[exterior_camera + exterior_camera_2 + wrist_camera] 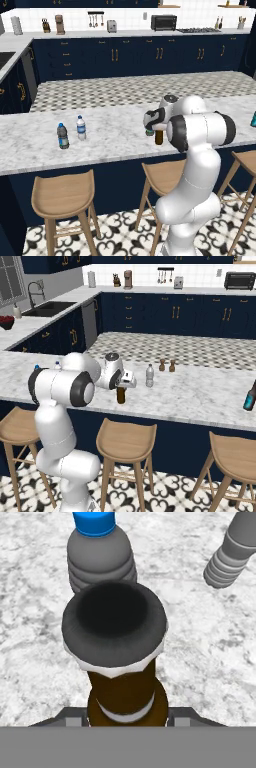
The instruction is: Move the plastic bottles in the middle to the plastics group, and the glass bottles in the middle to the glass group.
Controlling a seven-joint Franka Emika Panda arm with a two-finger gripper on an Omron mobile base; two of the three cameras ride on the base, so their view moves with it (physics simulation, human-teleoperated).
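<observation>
My gripper hangs over the worktop, directly above the brown glass bottle, whose mouth sits right below me. Just beyond it the dark blue-capped bottle crowds that side, with the pale bottle a little apart. Bare marble runs wide toward the teal bottle at one end and two water bottles toward the other.

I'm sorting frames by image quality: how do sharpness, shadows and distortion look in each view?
Left base view: even, flat light, no glare on the marble counter. Right base view: equally crisp, faint shading under the brown bottle. Hand view: that bottle looms large, foreshortened from above, its mouth softly blurred.
</observation>
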